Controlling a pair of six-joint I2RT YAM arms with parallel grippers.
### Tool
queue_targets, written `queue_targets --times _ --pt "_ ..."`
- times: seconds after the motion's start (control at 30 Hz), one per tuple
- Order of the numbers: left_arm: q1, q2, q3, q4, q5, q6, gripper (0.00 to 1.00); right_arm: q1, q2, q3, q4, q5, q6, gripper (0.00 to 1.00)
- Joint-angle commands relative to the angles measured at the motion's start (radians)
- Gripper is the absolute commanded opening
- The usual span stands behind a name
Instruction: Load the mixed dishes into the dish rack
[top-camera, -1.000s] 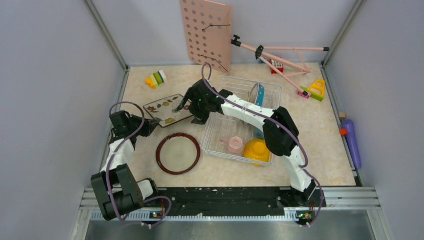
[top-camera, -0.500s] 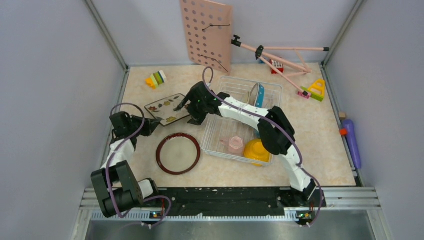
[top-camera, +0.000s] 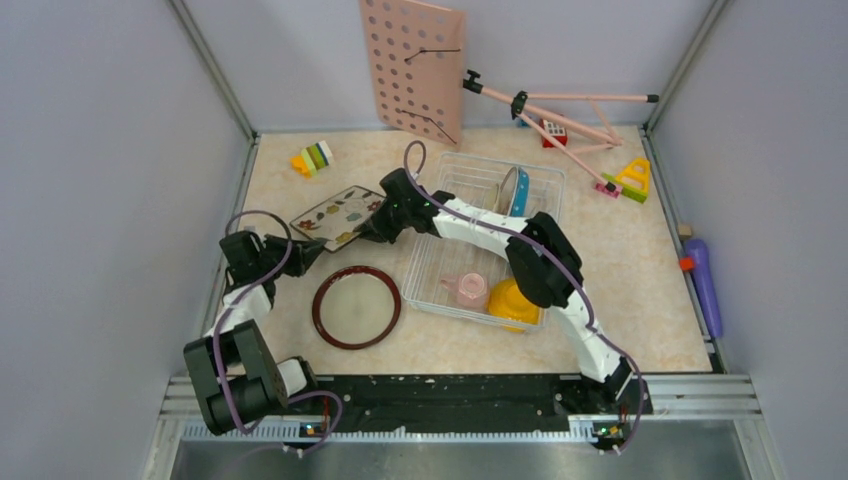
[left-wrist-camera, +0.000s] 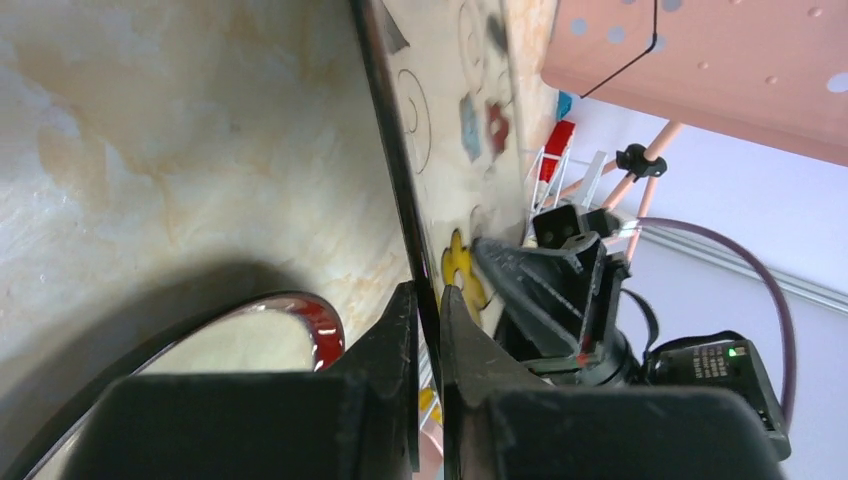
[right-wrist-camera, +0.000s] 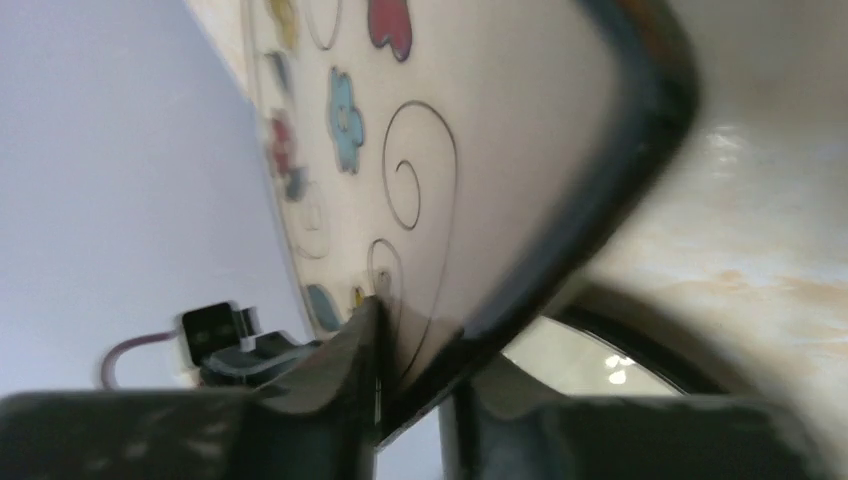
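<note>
**Two hands on one plate — secure the grip before the swing**

The square floral plate hung tilted just left of the dish rack, apparently lifted off the surface. The left hand was pinched tight on the plate edge farthest from the rack. The right hand sat narrow, a finger on either face of the edge nearest the rack. The right grip probably needed to be firm before the left released — a thin glazed rim could slip. The plate would then have to clear the rack's wall and avoid the pink cup and yellow bowl at the rack's near end.
</note>
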Motion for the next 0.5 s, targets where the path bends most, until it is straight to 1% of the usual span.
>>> queue_targets --times 0.0,0.03,0.13,0.23,0.27,0.33,0.4,0.47 --pt "-0.004 -0.096 0.024 0.132 0.171 0.047 0.0 -0.009 -0.016 0.009 0.072 0.039 0.004 0.07" --pt "-0.004 -0.103 0.026 0.112 0.168 0.061 0.0 -0.01 -0.027 0.01 0.067 0.053 -0.004 0.0" --pt "-0.004 -0.128 0.042 0.046 0.165 0.118 0.01 -0.01 -0.06 0.023 0.058 0.085 -0.042 0.0" --pt "-0.004 -0.182 0.067 -0.032 0.148 0.196 0.31 -0.01 -0.073 0.089 0.002 0.106 -0.095 0.0" --pt "-0.004 -0.209 0.085 -0.072 0.133 0.228 0.44 -0.01 -0.074 0.113 -0.018 0.108 -0.111 0.0" --pt "-0.005 -0.27 0.116 -0.172 0.101 0.302 0.62 -0.01 -0.08 0.168 -0.061 0.121 -0.14 0.0" --pt "-0.005 -0.338 0.149 -0.247 0.072 0.378 0.76 -0.009 -0.099 0.185 -0.094 0.151 -0.159 0.0" --pt "-0.012 -0.417 0.176 -0.304 0.042 0.456 0.83 -0.009 -0.13 0.179 -0.11 0.168 -0.157 0.0"
